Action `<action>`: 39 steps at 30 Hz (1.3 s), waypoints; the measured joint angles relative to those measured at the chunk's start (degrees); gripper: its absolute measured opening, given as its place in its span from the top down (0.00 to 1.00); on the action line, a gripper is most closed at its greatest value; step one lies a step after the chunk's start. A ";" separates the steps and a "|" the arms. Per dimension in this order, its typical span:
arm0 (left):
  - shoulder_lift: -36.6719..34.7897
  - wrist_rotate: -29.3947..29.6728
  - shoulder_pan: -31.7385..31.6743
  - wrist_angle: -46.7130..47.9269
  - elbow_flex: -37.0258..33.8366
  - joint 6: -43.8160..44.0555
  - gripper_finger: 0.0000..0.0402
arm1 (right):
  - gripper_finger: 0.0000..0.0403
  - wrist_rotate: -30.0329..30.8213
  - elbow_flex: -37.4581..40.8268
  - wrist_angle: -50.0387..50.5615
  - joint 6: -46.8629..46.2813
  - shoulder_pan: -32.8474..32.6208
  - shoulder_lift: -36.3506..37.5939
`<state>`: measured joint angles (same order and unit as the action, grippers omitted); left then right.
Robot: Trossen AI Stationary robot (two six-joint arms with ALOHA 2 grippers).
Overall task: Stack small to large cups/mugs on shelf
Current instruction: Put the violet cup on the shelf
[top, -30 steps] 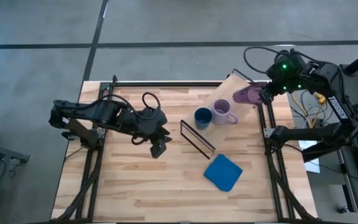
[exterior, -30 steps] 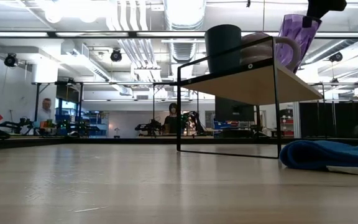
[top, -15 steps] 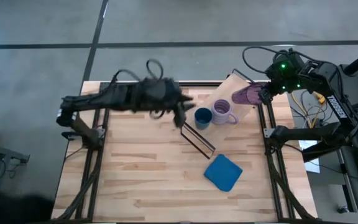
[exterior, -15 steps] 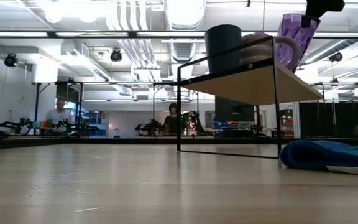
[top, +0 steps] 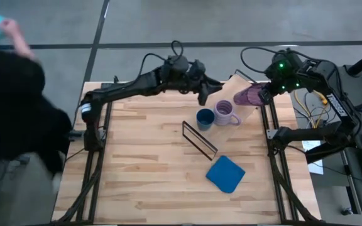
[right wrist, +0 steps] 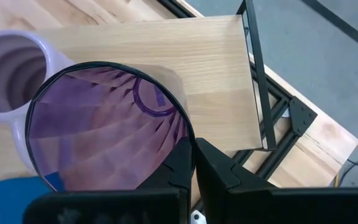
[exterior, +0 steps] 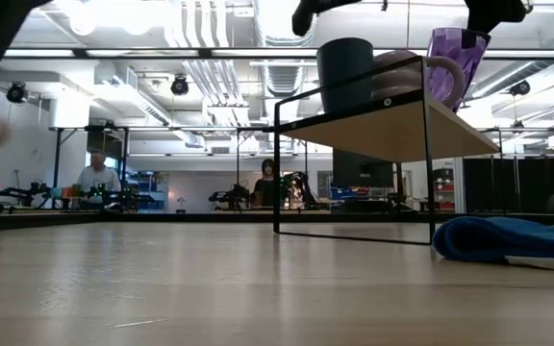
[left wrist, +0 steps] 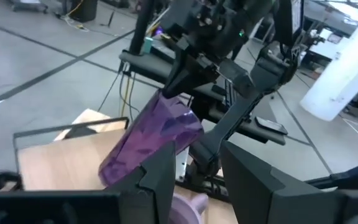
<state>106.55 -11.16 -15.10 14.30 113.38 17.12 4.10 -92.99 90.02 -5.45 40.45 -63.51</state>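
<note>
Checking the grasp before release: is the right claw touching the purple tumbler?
Touching. In the right wrist view the right claw's fingers pinch the purple tumbler's rim, one inside, one outside.

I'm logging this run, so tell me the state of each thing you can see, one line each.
Blue cup: upright on the shelf.
Lavender mug: upright on the shelf beside it.
Purple tumbler: tilted, rim pinched by the right gripper.
Left gripper: above the shelf, fingers open, empty.
Shelf: standing on its wire frame.
Blue cloth: flat on the table.
</note>
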 joint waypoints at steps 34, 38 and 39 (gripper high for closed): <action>21.61 -21.53 -13.09 -9.99 8.85 -1.10 0.72 | 0.98 -1.05 -13.30 0.00 -5.49 -0.02 -11.91; 21.87 -21.55 -13.09 -10.00 8.83 -1.12 0.72 | 0.98 -1.05 -13.32 0.00 -6.48 -0.02 -11.95; 21.85 -21.57 -13.09 -10.37 8.83 -1.20 0.72 | 0.98 -1.03 -13.46 0.02 -6.56 -0.02 -11.93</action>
<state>128.40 -32.73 -28.18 3.93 122.21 15.92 3.07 -106.45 90.04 -12.01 40.43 -75.44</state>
